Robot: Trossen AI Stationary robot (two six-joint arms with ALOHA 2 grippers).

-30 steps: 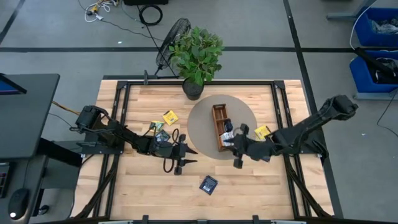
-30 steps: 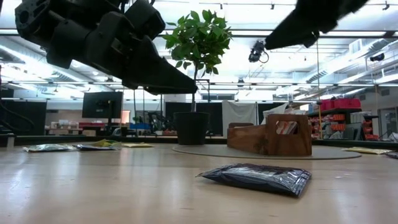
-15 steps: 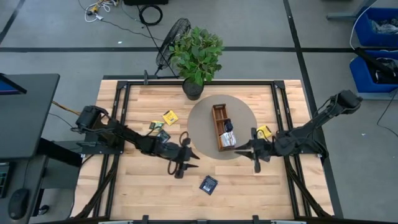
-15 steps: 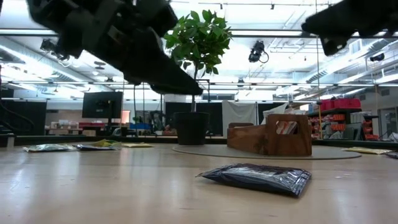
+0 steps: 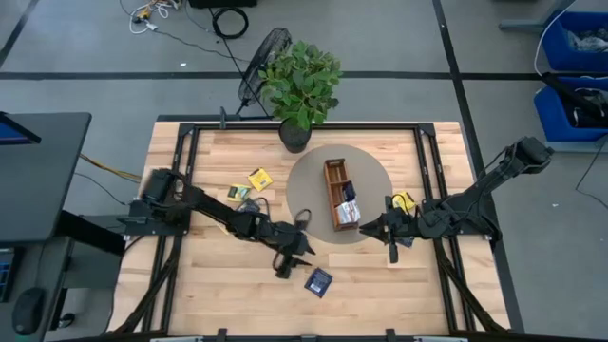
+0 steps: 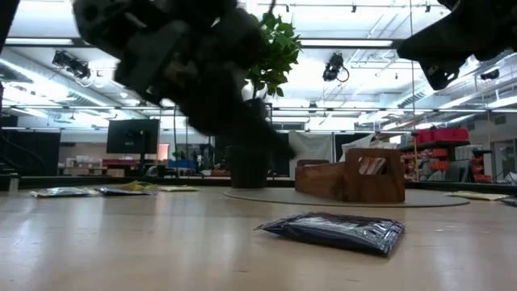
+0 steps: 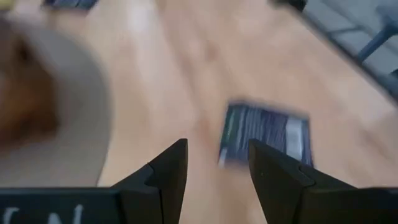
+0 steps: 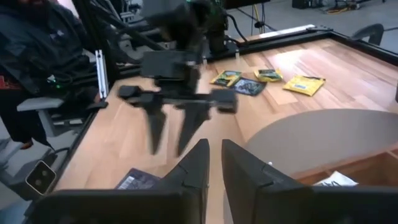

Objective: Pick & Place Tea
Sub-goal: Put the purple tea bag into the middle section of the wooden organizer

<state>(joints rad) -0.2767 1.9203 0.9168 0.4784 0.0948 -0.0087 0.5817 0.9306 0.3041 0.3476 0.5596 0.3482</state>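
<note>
A dark navy tea sachet [image 5: 318,281] lies flat on the wood near the table's front; it also shows in the low view [image 6: 333,231] and the left wrist view [image 7: 267,134]. My left gripper [image 5: 296,261] hovers open just short of it, slanting down, fingers [image 7: 168,174] empty. More tea sachets lie at the left [image 5: 249,186], one yellow sachet lies at the right [image 5: 403,201], and some stand in the wooden tray [image 5: 334,190]. My right gripper [image 5: 364,228] hangs beside the tray's right side, its fingers [image 8: 193,168] almost together and empty.
The tray sits on a round grey mat [image 5: 309,190]. A potted plant [image 5: 299,81] stands at the table's far edge. A person in dark clothes [image 8: 37,56] sits beyond the table's left side. Bare wood lies around the navy sachet.
My left gripper has reached toward the table's near right, closing in on the navy sachet, and has tipped further downward. My right gripper has drawn back from over the tray toward the table's right edge, then held still. The sachets have not moved.
</note>
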